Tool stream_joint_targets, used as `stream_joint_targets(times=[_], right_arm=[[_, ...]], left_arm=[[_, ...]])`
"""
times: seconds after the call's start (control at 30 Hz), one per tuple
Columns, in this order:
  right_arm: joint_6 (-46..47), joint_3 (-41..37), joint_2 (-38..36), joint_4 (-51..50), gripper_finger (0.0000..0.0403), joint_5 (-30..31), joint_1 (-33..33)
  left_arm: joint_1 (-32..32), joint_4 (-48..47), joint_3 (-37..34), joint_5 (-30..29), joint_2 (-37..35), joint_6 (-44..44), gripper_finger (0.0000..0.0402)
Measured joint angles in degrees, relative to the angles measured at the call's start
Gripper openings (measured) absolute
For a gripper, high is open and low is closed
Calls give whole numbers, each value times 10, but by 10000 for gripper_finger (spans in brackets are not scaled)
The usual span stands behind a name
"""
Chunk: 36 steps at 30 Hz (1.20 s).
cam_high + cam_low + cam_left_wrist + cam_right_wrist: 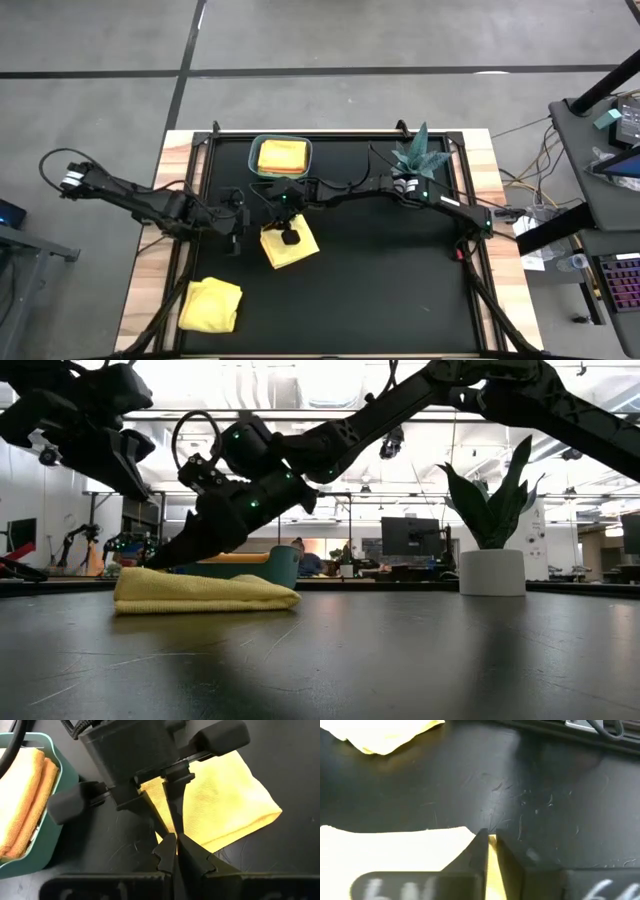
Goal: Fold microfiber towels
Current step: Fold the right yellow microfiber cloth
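The right tool (490, 840) is clamped on a corner of the yellow towel (290, 243), just in front of the teal bin (281, 157). The towel's free length runs away from that bin. The left tool (175, 842), fingers together, waits beside the same towel.

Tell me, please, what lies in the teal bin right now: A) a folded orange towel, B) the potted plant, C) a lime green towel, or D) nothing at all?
A: the high view shows a folded orange towel inside the teal bin, and the left wrist view shows it there too.
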Motion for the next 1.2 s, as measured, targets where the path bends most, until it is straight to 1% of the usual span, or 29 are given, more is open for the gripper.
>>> stream_joint_targets(times=[0.07, 0.17, 0.57, 0.73, 0.9, 1.2], right_arm=[[-2, -1, 0, 0, 15, 0, 0], [-5, -1, 0, 0, 9, 0, 0], [-12, 18, 0, 48, 8, 1, 9], [-12, 16, -1, 65, 8, 26, 8], [-18, 0, -1, 66, 8, 26, 11], [-9, -11, 5, 103, 8, 36, 22]], left_arm=[[0, 2, 2, 0, 3, 0, 1], [0, 7, 2, 0, 3, 0, 1], [0, -1, -1, 0, 2, -1, 1], [0, -6, -2, 0, 3, -5, 1], [0, -6, -2, 0, 2, -5, 2], [0, -5, -2, 0, 7, -5, 2]])
